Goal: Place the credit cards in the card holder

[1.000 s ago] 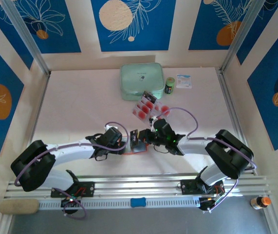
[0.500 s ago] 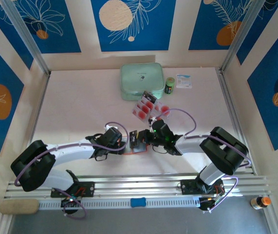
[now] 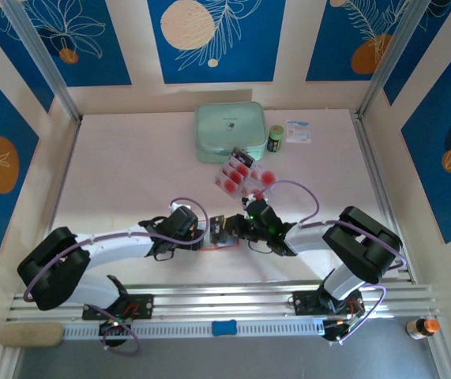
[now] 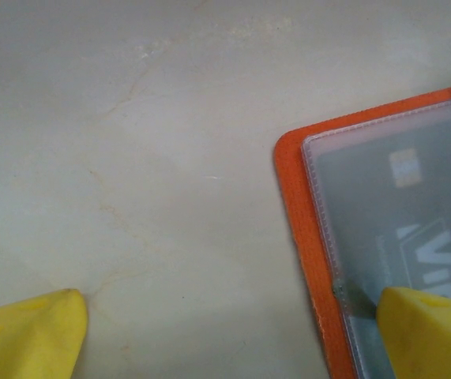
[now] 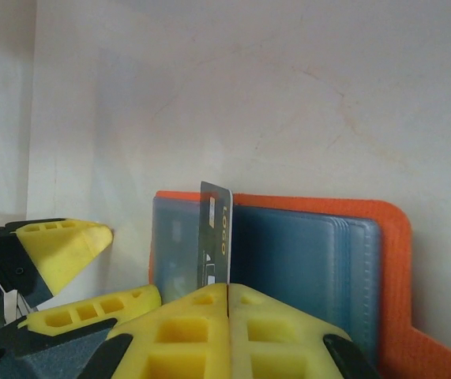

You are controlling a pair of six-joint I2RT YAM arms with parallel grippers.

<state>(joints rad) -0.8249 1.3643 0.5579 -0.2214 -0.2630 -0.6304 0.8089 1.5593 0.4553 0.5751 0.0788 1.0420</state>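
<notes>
The card (image 5: 216, 229) looks thin, stiff and slick; the right gripper (image 5: 227, 296) pinches its edge above the holder (image 5: 395, 253); left gripper (image 4: 229, 328) spread wide.

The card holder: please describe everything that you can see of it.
The card holder is orange with rounded corners. It lies open and flat on the table, between the two tools. Inside are clear, bluish plastic sleeves, and one covers a grey card. One finger of the open left tool lies over that sleeve's edge. The shut right tool holds a dark card on edge at the holder's middle.
</notes>
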